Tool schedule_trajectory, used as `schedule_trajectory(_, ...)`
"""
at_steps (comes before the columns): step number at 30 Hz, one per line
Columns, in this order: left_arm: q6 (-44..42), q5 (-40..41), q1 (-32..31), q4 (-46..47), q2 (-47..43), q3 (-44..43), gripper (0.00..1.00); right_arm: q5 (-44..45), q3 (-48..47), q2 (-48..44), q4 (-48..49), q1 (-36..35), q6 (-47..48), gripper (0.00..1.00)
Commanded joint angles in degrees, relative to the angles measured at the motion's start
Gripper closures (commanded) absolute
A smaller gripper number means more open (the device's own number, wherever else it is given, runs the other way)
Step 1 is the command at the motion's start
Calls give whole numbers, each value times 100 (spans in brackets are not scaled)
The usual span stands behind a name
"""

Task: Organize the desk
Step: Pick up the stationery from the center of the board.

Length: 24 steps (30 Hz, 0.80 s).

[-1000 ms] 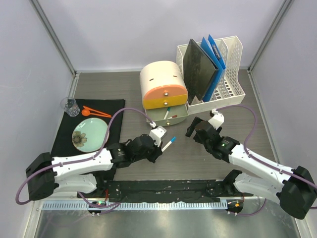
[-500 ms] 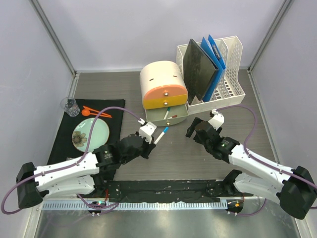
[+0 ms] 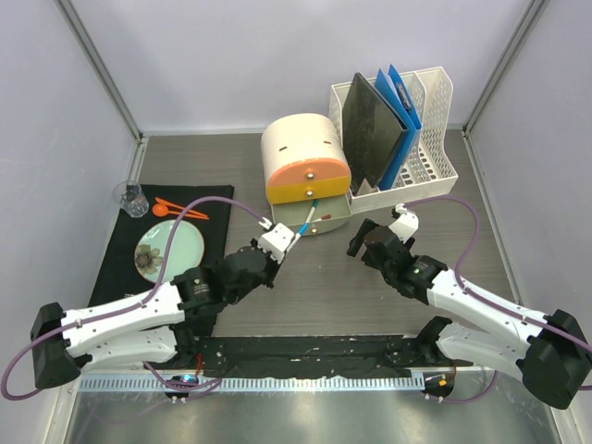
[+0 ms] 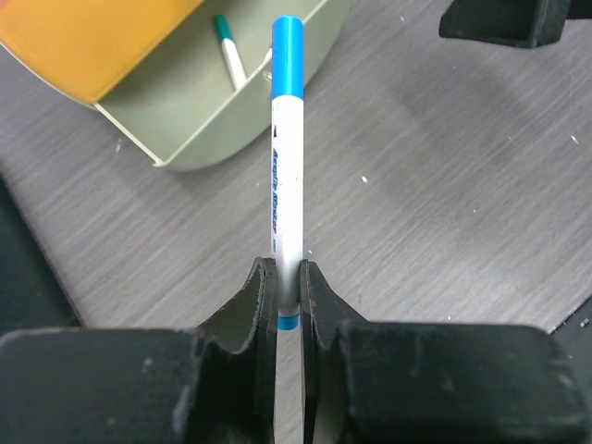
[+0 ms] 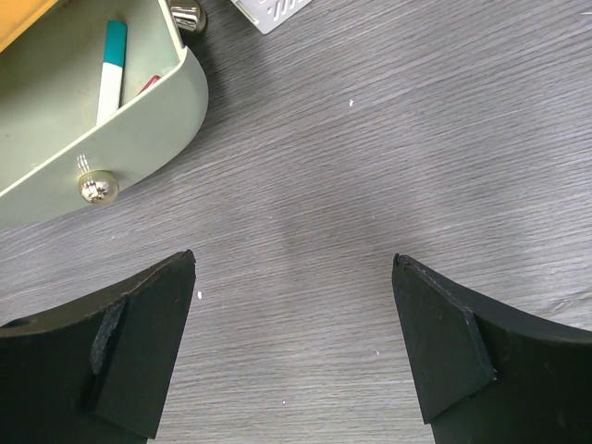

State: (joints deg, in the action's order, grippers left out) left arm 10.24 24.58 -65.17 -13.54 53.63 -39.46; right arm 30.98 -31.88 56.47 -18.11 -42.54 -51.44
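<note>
On the dark wood-grain desk (image 3: 324,287) my left gripper (image 3: 289,239) (image 4: 288,273) is shut on the lower end of a white marker with a blue cap (image 4: 287,166) (image 3: 303,222). The marker points away from the jaws, its cap over the rim of the open pale green drawer (image 4: 194,129) (image 3: 319,220). A green-capped marker (image 4: 227,55) (image 5: 113,69) lies inside that drawer. My right gripper (image 3: 361,235) (image 5: 294,268) hovers open over bare desk, just right of the drawer (image 5: 92,139), with nothing between its fingers.
The drawer belongs to a cream and orange drawer unit (image 3: 305,157). Behind it to the right is a white file rack (image 3: 435,139) holding black and blue folders. A black mat (image 3: 120,259) at the left carries a green plate (image 3: 166,250), an orange spoon (image 3: 176,208) and a glass cup (image 3: 131,197).
My left arm has carried the marker from the middle of the desk up and left, to the open drawer's rim. The right arm has not moved.
</note>
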Motion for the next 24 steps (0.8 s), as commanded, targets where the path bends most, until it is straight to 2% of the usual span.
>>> schedule_trajectory(1, -268, 171, 162, 238, 209, -369, 100, 215, -11, -92, 71, -17, -121, 7)
schedule_trajectory(7, -443, -164, 417, 378, 464, -527, 100, 242, -11, -101, 36, -17, -94, 7)
schedule_trajectory(11, -593, -549, 881, 545, 447, -676, 100, 268, 6, -136, 18, -17, -85, 7)
schedule_trajectory(15, -847, -1295, 1427, 493, 534, -914, 100, 215, -2, -136, 18, -17, -103, 7)
schedule_trajectory(21, -1612, -1930, 1761, 607, 754, -1107, 100, 127, -64, -180, -61, -8, -199, 7)
schedule_trajectory(24, -1744, -2692, 2086, 528, 1026, -1300, 100, 136, -3, -171, -35, -17, -235, 7)
